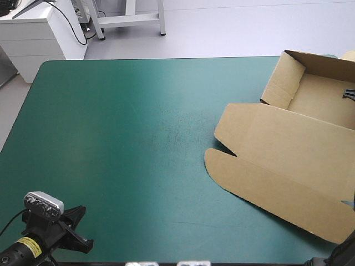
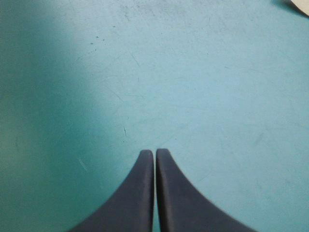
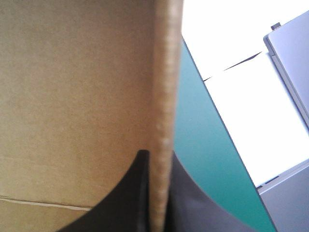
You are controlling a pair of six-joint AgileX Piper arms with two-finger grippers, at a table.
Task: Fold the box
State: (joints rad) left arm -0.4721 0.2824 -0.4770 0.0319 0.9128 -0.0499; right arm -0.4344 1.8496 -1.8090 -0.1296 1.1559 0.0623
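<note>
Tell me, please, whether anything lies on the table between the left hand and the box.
Nothing visible does. The left hand, shut, hangs over the near left corner, and only bare teal-green cover stretches from it to the box at the right side. The right hand is shut on the box's edge.

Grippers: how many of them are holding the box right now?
1. The right gripper is shut on an upright edge of the box, at the right of the teal-green cover. The left gripper is shut on nothing, over the bare cover's near left corner.
</note>
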